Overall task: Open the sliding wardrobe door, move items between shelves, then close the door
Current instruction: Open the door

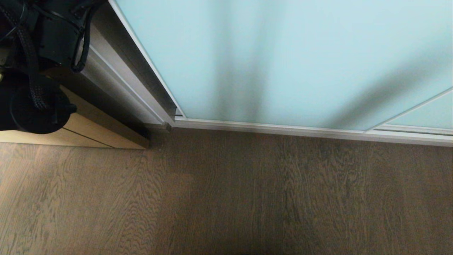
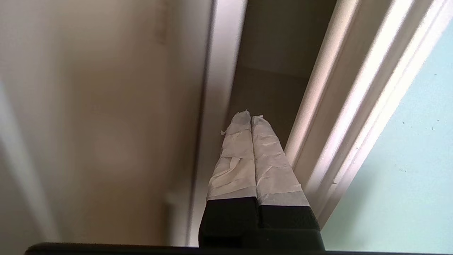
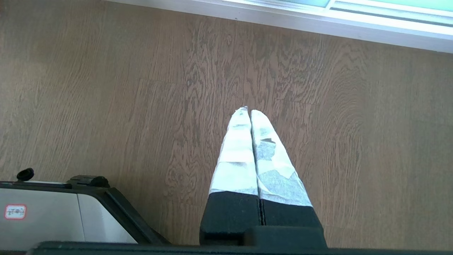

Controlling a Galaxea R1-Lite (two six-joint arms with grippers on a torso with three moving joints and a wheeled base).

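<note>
The sliding wardrobe door (image 1: pixel 283 60), frosted pale blue-green glass in a thin silver-white frame, fills the upper right of the head view and stands slightly open on its bottom rail. My left arm (image 1: pixel 39 53) is raised at the door's left edge. In the left wrist view, my left gripper (image 2: pixel 251 115) is shut with nothing between its taped fingers. It points into the dark gap beside the door's frame edge (image 2: pixel 354 106), with the glass (image 2: pixel 407 177) to one side. My right gripper (image 3: pixel 247 110) hangs shut and empty over the floor. The items and the shelves are hidden.
Grey-brown wood-grain floor (image 1: pixel 247 198) lies in front of the wardrobe. A tan wooden panel (image 1: pixel 88 131) stands left of the door, next to the wardrobe's grey side (image 1: pixel 116 81). A second glass panel (image 1: pixel 424 115) overlaps at far right. My base (image 3: pixel 53 212) shows beside the right gripper.
</note>
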